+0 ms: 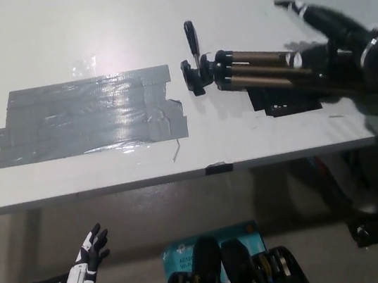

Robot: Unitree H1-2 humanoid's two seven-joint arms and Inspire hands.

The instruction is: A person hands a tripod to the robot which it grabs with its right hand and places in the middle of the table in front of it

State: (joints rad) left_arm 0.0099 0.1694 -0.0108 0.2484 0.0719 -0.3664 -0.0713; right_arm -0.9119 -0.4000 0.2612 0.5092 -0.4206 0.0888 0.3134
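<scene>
1 tripod [256, 69]: legs folded, sideways over table's right part, head end pointing left.
1 R hand [334, 38]: black, open by tripod legs.
1 L hand [91, 248]: white, near left, below table edge, fingers spread, holding nothing.
1 table [87, 28]: white.
2 tape areas: grey patch [89, 115] left-centre; black patch [290, 103] under tripod.

We're looking down on what seems a lab: grey tape patch [89, 116] marking a plain white surface [87, 28], bare floor [151, 222] below.

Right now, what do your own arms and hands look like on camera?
Left hand is white with dark fingers, on a slim white forearm with dark seams. Right hand and its arm are glossy black, with a pale ring at the wrist.
</scene>
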